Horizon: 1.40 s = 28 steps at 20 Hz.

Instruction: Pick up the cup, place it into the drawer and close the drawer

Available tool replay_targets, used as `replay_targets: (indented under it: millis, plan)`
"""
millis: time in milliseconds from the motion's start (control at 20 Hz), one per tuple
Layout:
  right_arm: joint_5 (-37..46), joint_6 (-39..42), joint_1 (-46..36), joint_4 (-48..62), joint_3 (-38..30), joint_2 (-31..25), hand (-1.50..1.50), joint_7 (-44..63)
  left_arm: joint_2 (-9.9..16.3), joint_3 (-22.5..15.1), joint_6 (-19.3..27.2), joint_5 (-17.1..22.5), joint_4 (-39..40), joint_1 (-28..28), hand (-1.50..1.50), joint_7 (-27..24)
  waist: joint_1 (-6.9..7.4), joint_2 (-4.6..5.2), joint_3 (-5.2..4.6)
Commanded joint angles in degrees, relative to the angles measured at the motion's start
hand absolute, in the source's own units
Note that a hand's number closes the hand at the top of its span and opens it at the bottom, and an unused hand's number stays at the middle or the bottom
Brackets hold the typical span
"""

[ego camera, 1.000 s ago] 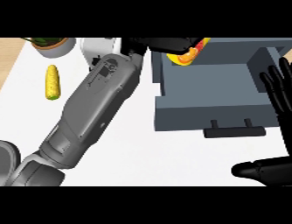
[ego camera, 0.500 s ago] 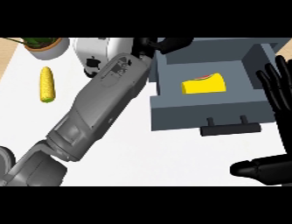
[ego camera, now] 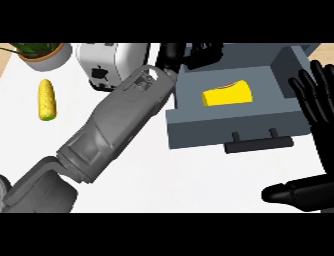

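So the yellow cup (ego camera: 226,94) is seen lying on its side inside the open grey drawer (ego camera: 229,127), just below and slightly to the right of the left hand (ego camera: 190,54), and nothing is gripping it. The left hand is held up at the drawer's far edge, with the grey forearm (ego camera: 118,131) stretched diagonally across the white counter (ego camera: 170,175); whether its fingers are curled or relaxed can't really be made out, since the black shapes all blend together up there, but no object is seen in it. The right hand (ego camera: 325,150) is parked at the view's right edge, just beside the drawer's right wall, fingers straight and pointing up, thumb stuck out to the side, nothing held. The drawer's dark handle (ego camera: 258,144) is found on the front face, left of the right hand's palm. Over to the left of the left forearm, a white toaster (ego camera: 111,62) is tucked right by the wrist, and a corn cob (ego camera: 46,100) and a potted plant (ego camera: 41,52) are set further out, well apart from both hands.
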Motion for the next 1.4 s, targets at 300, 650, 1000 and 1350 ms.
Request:
replay_targets:
  millis: [300,650,1000,1350]
  plan:
    - [-1.0,-0.9,-1.5,-1.8,1.8,1.3,-1.5,2.4,0.0,-5.2,2.9,4.4,0.6,-0.3,-1.5,-0.4,-1.1,0.38,-0.03]
    - [-7.5,2.7,-0.8,-0.7,-1.9,-0.9,-1.5,2.0,0.0,-2.3,-0.7,10.8,-3.6,0.0,-1.5,-7.5,-0.04,0.11,-0.02]
    - [-10.3,5.1,3.3,-4.1,-2.9,-1.9,1.5,2.0,0.0,1.6,-2.6,13.7,-7.8,0.3,-1.5,-6.8,4.2,-1.15,-0.07]
    - [-1.0,9.5,2.3,-3.1,-0.3,-7.4,1.5,1.3,4.9,4.1,0.0,13.3,-17.1,7.0,-1.5,-4.2,6.86,-1.62,-0.12]
